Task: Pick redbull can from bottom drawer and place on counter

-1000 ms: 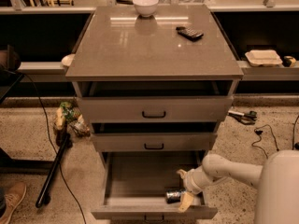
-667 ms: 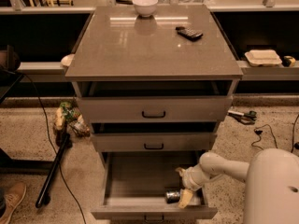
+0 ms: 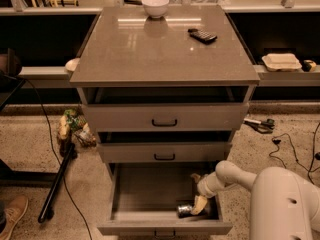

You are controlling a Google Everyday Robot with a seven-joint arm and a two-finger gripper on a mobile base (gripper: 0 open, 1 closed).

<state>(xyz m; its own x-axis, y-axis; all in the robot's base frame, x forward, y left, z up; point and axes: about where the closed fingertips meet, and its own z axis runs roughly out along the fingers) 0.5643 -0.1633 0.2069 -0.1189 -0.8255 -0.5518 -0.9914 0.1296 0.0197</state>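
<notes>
The bottom drawer is pulled open, its grey floor showing. The redbull can lies on its side at the drawer's front right, its shiny silver end facing left. My gripper reaches down into the drawer from the right on a white arm, right beside the can; one pale finger lies against the can's right side and the other finger stands farther back. The counter is the glossy grey-brown slab on top of the cabinet.
A white bowl sits at the counter's back edge and a black remote-like gadget at its right. The two upper drawers stand slightly open. Cables, a dark pole and clutter lie on the floor to the left; my white base fills the lower right.
My arm and base have shifted a little; the gripper stays by the can in the drawer, and the can has not moved.
</notes>
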